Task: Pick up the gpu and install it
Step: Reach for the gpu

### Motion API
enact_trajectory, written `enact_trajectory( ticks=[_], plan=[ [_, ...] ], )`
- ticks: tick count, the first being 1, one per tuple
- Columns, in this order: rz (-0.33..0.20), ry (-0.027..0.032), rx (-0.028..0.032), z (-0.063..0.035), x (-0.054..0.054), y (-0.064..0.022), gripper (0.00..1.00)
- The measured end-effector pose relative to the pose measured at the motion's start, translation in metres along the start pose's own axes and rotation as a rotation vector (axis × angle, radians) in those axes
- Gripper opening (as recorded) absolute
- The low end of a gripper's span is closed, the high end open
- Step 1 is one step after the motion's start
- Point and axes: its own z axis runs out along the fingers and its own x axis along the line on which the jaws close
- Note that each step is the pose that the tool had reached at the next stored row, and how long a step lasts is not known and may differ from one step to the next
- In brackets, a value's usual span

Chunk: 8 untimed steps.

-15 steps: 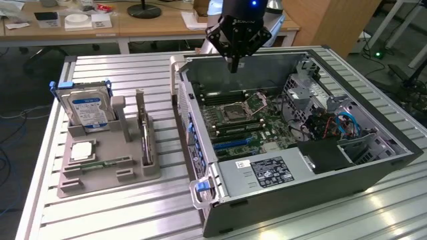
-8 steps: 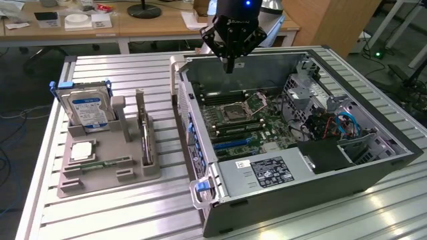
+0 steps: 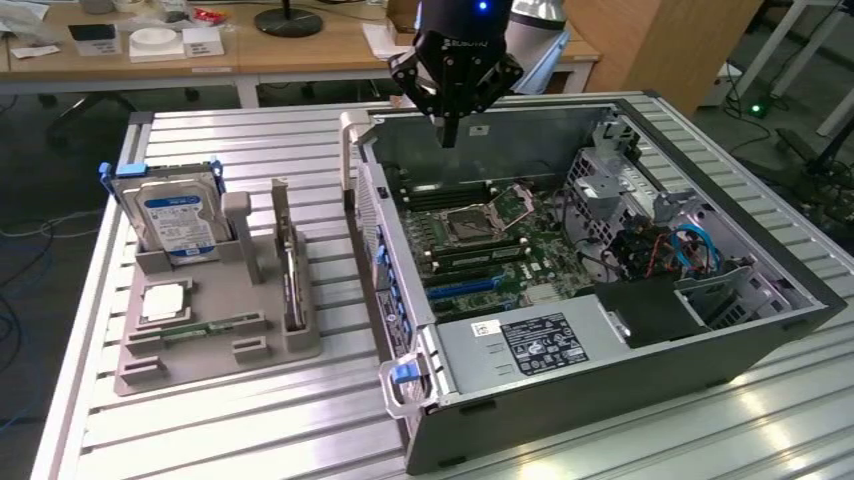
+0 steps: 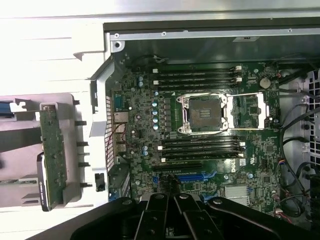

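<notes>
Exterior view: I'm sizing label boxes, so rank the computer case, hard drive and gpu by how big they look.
1. computer case
2. hard drive
3. gpu, nearly edge-on here, so just a thin strip

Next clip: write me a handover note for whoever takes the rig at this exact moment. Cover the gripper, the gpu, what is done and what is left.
Gripper: shut, holding nothing, hanging above the open computer case.
gpu: standing on edge in the grey holder at the exterior view's left, beside the hard drive, apart from the gripper.
Motherboard: the blue expansion slot is bare.
Done: nothing that shows.
Left: the whole job; the gpu is not yet picked up or installed.
</notes>
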Motion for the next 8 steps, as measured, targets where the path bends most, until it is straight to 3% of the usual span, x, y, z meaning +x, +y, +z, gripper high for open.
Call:
enact_trajectory(
  ticks=[8],
  plan=[
    [0.0,0.0001,0.0001,-0.0003,0.0095,-0.0008,0.1]
  ],
)
